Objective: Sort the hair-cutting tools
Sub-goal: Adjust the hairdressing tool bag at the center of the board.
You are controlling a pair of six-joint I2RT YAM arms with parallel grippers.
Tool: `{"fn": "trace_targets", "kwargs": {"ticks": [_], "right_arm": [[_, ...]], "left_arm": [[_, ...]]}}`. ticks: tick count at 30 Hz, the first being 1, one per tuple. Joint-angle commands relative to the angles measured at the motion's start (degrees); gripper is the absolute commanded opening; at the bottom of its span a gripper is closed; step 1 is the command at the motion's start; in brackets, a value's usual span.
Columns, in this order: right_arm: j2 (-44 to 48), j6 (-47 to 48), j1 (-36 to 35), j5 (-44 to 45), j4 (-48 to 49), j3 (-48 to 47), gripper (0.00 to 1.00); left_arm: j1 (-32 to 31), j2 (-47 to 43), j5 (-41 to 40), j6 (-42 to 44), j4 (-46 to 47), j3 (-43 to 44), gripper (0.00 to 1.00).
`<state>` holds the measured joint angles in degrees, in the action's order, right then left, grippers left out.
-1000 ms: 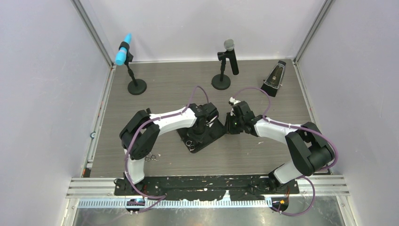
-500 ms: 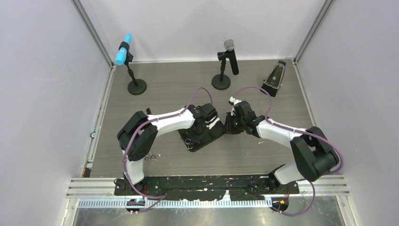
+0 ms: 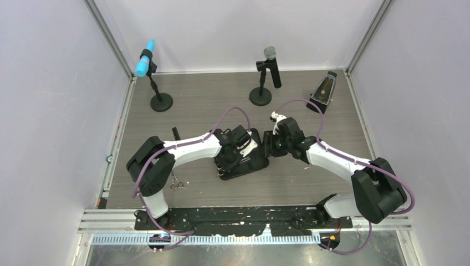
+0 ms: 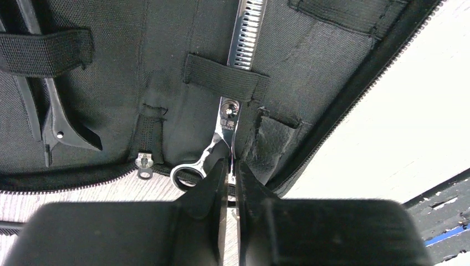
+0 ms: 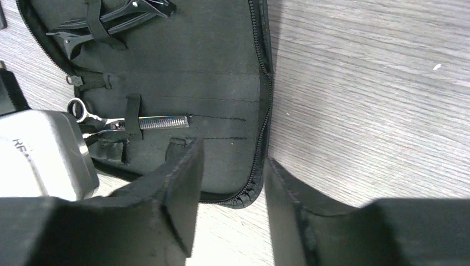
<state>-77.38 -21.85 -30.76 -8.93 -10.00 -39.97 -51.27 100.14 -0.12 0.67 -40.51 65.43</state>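
The surface (image 3: 210, 111) is a grey wood-grain board, enclosed on three sides by pale walls (image 3: 50, 122) with metal corner posts. Along the far edge stand three items:

- a blue-capped microphone (image 3: 145, 62) on the left
- a grey-capped microphone (image 3: 270, 61) at centre
- a metronome (image 3: 324, 91) on the right

A black zip case (image 3: 256, 162) lies open at the centre of the surface. Scissors (image 4: 229, 113) with a toothed blade sit inside it under an elastic strap, handle at the case's near-left end.

The left gripper (image 4: 230, 160) has its jaws almost pressed together, just above the scissors' handle. The right gripper (image 5: 233, 155) hangs over the case's right zip edge, jaws spread and holding nothing.

Black hair clips (image 5: 111, 19) sit under another strap in the case. A loose pair of scissors (image 3: 176, 183) lies on the surface near the left arm's base.
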Motion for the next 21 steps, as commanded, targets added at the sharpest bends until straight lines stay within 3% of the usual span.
{"fn": "trace_targets", "kwargs": {"ticks": [1,2,6,8,14,21], "right_arm": [[2.18,0.94,-0.26,2.47,-0.23,-2.54,0.55],[2.43,1.15,-0.26,2.8,-0.58,-2.63,0.57],[2.4,1.95,-0.26,4.5,-1.29,-3.28,0.59],[1.25,2.07,-0.26,4.5,-1.45,-3.94,0.58],[-3.8,1.38,-0.26,3.67,-0.85,-4.55,0.51],[-5.95,0.24,-0.26,3.12,-0.11,-2.7,0.41]], "left_arm": [[-0.41,-1.96,0.6,-0.41,1.76,1.21,0.17],[-0.41,-2.36,0.56,-0.47,1.9,1.39,0.23],[-0.41,-5.7,-2.18,-4.53,2.58,1.16,0.61],[-0.41,-8.29,-3.32,-7.07,3.11,0.4,0.7],[1.98,-19.79,-7.41,-22.73,4.65,-6.68,0.75],[7.81,-31.57,-3.4,-44.8,15.82,-24.82,0.72]]}}
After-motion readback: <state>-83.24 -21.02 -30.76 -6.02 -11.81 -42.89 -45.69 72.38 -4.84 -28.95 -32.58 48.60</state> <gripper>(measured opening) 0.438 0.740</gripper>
